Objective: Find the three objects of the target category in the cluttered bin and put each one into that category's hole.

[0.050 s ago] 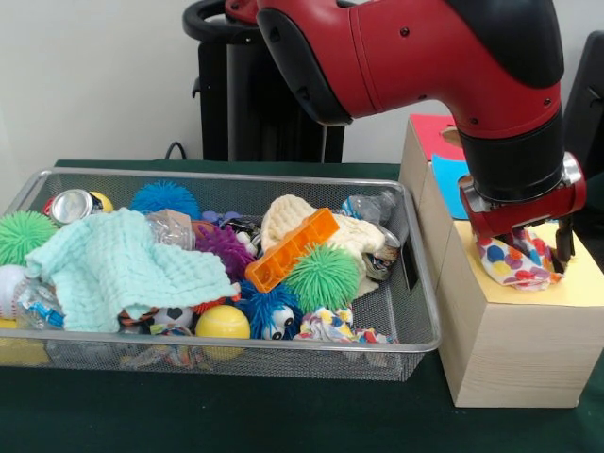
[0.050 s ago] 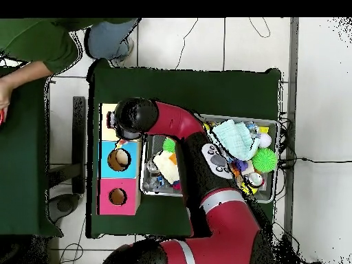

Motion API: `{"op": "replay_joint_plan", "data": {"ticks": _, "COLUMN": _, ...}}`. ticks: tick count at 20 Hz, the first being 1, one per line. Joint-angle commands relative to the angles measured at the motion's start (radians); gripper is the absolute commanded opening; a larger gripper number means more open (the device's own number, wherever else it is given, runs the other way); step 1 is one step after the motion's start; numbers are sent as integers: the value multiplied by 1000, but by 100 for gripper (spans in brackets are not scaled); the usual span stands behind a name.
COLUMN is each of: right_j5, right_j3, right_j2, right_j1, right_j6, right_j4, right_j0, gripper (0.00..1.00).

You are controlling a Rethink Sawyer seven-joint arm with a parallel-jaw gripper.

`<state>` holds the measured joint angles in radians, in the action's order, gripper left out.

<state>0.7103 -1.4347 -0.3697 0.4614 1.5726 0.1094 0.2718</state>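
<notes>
My gripper (image 1: 521,253) hangs over the yellow top (image 1: 583,283) of the wooden box (image 1: 510,354), open around a white cloth with coloured dots (image 1: 512,267). The cloth's lower end touches the yellow panel, and the hole there is hidden under it. Behind the yellow top lie the blue panel (image 1: 447,179) and the pink panel (image 1: 432,132). From overhead, the arm's wrist (image 2: 132,117) covers the yellow section (image 2: 106,118), hiding the gripper. The blue hole (image 2: 118,159) and pink hole (image 2: 117,197) show. The wire bin (image 1: 236,345) holds more cloths, among them a mint one (image 1: 123,264) and a cream one (image 1: 288,219).
The bin also holds spiky balls in green (image 1: 323,277), blue (image 1: 164,198) and purple (image 1: 225,247), an orange block (image 1: 291,249), a yellow ball (image 1: 223,323), a can (image 1: 72,205) and a plastic bottle (image 1: 370,207). A person's green sleeve (image 2: 41,42) shows at the overhead view's top left.
</notes>
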Motion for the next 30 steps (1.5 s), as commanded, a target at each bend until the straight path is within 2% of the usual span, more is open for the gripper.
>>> {"op": "replay_joint_plan", "data": {"ticks": 1, "right_j5": 30, "right_j3": 26, "right_j2": -55, "right_j1": -22, "right_j6": 11, "right_j4": -30, "right_j0": 0, "gripper": 100}}
{"op": "replay_joint_plan", "data": {"ticks": 5, "right_j5": 52, "right_j3": 20, "right_j2": -38, "right_j1": 4, "right_j6": 22, "right_j4": -35, "right_j0": -2, "gripper": 100}}
{"op": "replay_joint_plan", "data": {"ticks": 10, "right_j5": 51, "right_j3": -96, "right_j2": -71, "right_j1": 144, "right_j6": -2, "right_j4": -13, "right_j0": 52, "gripper": 100}}
{"op": "replay_joint_plan", "data": {"ticks": 12, "right_j5": 16, "right_j3": -114, "right_j2": -68, "right_j1": 180, "right_j6": -1, "right_j4": -25, "right_j0": 56, "gripper": 100}}
{"op": "replay_joint_plan", "data": {"ticks": 18, "right_j5": 83, "right_j3": -137, "right_j2": -60, "right_j1": 256, "right_j6": 2, "right_j4": -23, "right_j0": 58, "gripper": 100}}
{"op": "replay_joint_plan", "data": {"ticks": 22, "right_j5": 101, "right_j3": -116, "right_j2": -36, "right_j1": 251, "right_j6": 16, "right_j4": -41, "right_j0": 40, "gripper": 100}}
{"op": "replay_joint_plan", "data": {"ticks": 30, "right_j5": 102, "right_j3": 3, "right_j2": 38, "right_j1": 124, "right_j6": 93, "right_j4": -84, "right_j0": -29, "gripper": 100}}
